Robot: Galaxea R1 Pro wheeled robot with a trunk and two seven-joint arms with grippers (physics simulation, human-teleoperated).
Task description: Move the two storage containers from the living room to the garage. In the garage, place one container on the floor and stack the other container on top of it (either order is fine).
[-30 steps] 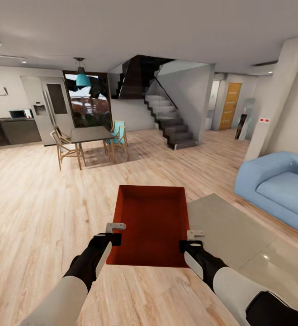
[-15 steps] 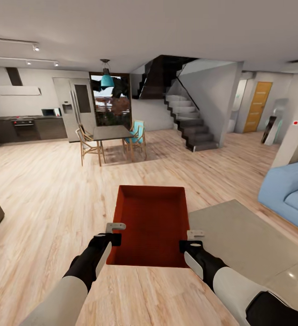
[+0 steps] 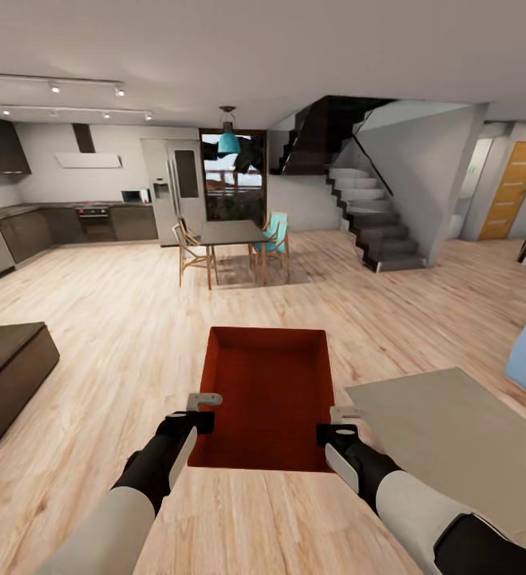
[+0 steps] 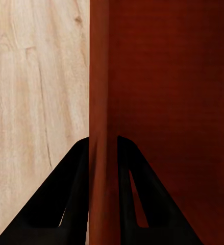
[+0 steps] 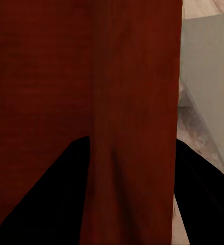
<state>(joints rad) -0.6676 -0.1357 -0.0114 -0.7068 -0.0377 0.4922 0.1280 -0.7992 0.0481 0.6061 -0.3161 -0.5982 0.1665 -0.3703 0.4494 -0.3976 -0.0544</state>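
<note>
Setting: living room (image 3: 95, 319) with a light wood-plank floor ran across the head view; kitchen units sat at upper left, a dining table (image 3: 231, 233) at upper centre, stairs (image 3: 378, 224) at upper right.
Container: one red-orange storage container (image 3: 266, 395) was carried at lower centre of the head view, open side up, level, apparently clear of the planks.
Left gripper: left gripper (image 3: 203, 399) pinched the container's left wall; in the left wrist view its dark fingers (image 4: 71, 199) sat either side of that wall (image 4: 102, 153).
Right gripper: right gripper (image 3: 344, 415) was clamped on the right wall, which stood between its two fingers (image 5: 55, 199) in the right wrist view.
Surroundings: grey rug (image 3: 454, 431) lay at lower right, a dark low bench (image 3: 7, 375) at far left, an orange-brown door (image 3: 512, 192) at far right.
Stage: judged as transport, garage not reached.
Risk: grips held thin walls near one end only, so the far end could sag or slip during a turn; uneven arm motion could twist the container free; the bench and table legs were collision hazards.
</note>
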